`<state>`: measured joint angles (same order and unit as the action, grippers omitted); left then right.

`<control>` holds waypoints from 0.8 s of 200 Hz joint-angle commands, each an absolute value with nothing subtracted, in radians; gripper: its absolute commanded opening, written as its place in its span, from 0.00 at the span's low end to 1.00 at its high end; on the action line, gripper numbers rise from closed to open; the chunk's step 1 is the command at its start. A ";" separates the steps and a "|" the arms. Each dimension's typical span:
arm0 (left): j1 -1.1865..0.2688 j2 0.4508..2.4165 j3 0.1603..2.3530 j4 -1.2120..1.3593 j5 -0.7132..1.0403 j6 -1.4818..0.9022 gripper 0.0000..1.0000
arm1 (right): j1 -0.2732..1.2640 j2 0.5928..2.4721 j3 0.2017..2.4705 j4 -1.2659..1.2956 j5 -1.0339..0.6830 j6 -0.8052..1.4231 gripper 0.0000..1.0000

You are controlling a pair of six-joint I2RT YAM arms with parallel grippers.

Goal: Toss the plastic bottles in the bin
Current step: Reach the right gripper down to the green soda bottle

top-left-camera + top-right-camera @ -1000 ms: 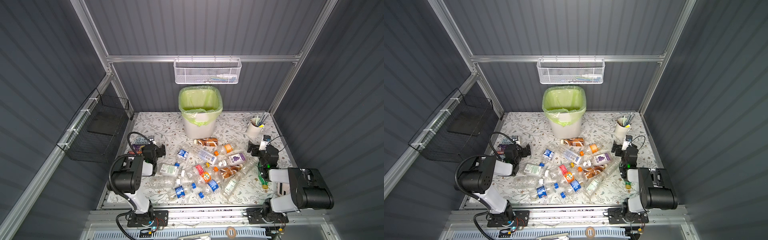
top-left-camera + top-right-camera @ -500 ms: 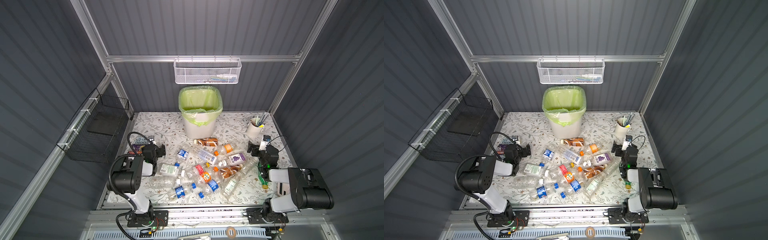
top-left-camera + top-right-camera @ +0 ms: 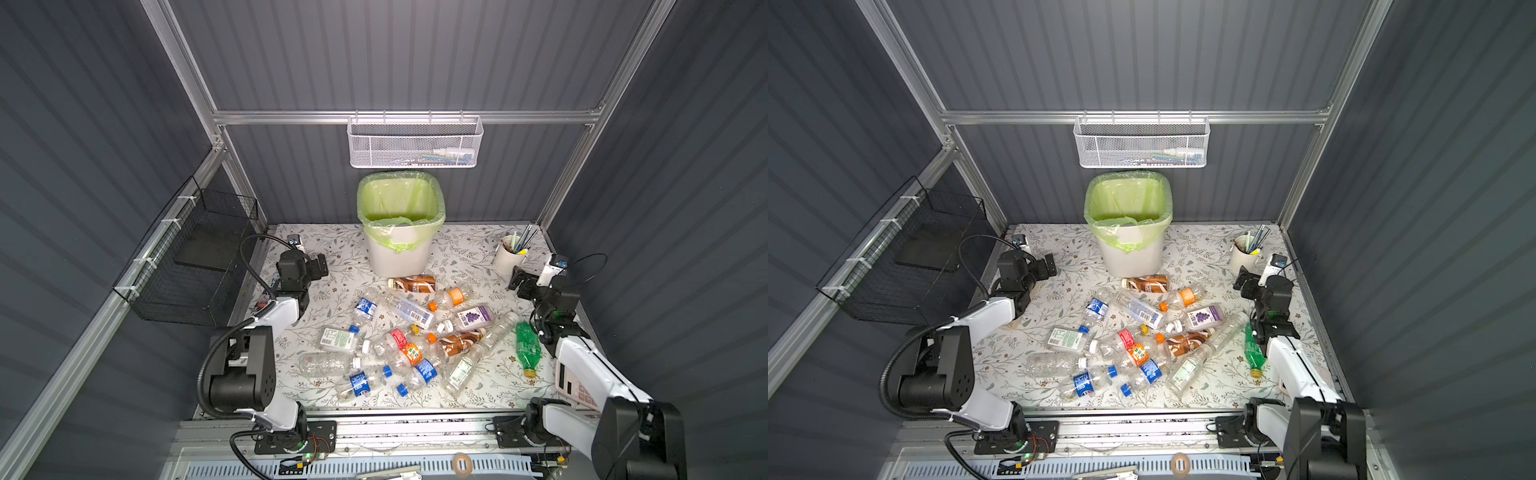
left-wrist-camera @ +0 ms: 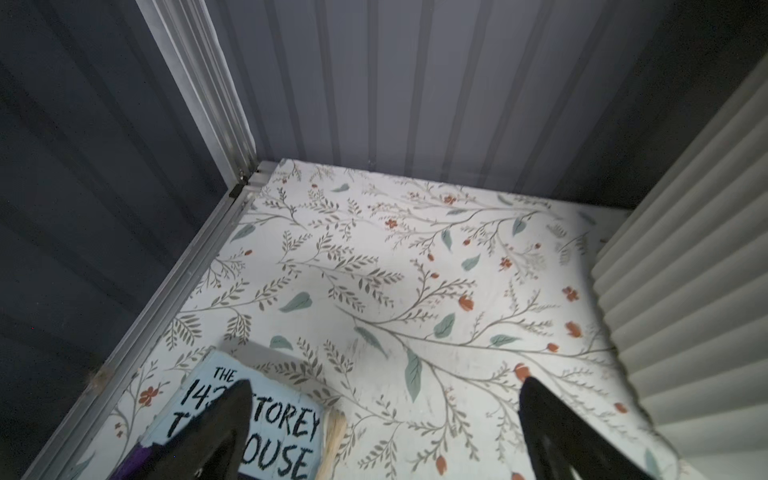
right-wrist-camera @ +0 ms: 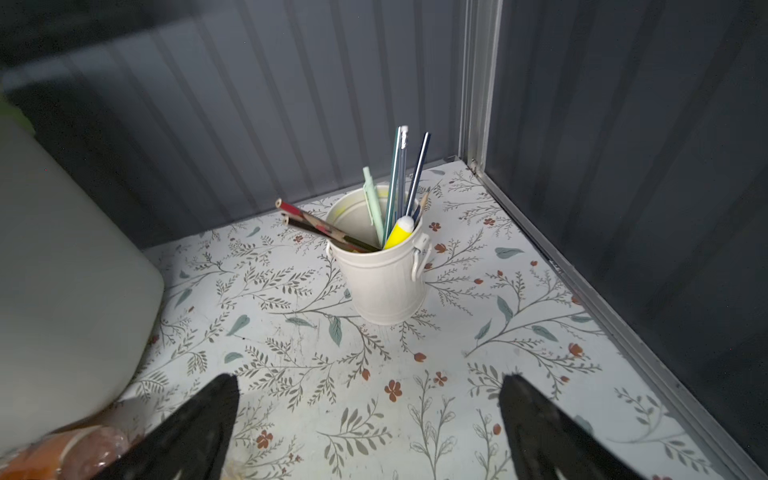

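Both grippers are standing released, grasping nothing; the left gripper (image 3: 319, 266) is hanging at the left edge of the desk (image 3: 469, 249), over the corner of a book (image 4: 270, 424); the right gripper (image 3: 519, 284) is hanging at the right edge, facing the cup of pens (image 5: 382, 274). The bottles (image 3: 409, 336) are lying heaped at lower centre in both top views, between the arms and below the bin (image 3: 399, 257); none is showing inside it. The orange-labelled bottle (image 3: 455, 296) is lying left of the right gripper, its long axis running roughly left to right; the orange blur at lower left of the right wrist view is probably that one. By my reading the right arm is sitting nearer, needing a leftward swing.
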<state>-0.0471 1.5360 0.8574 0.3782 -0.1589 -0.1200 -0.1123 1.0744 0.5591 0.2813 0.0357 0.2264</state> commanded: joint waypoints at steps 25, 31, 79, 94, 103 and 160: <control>-0.092 1.507 0.939 0.252 -0.099 -0.246 1.00 | -0.203 1.018 0.673 -0.431 0.023 0.517 0.99; -0.108 1.503 0.944 0.244 -0.110 -0.240 1.00 | -0.208 1.012 0.675 -0.478 0.028 0.532 0.99; -0.173 1.522 0.969 0.211 -0.133 -0.204 1.00 | -0.211 0.999 0.652 -0.624 0.013 0.589 0.99; -0.173 1.522 0.968 0.215 -0.132 -0.199 1.00 | -0.209 0.994 0.633 -0.635 0.000 0.603 0.99; -0.172 1.522 0.967 0.214 -0.129 -0.194 1.00 | -0.204 0.986 0.620 -0.638 -0.001 0.609 0.99; -0.171 1.537 0.967 0.213 -0.102 -0.206 1.00 | -0.165 1.003 0.594 -0.662 0.054 0.589 0.90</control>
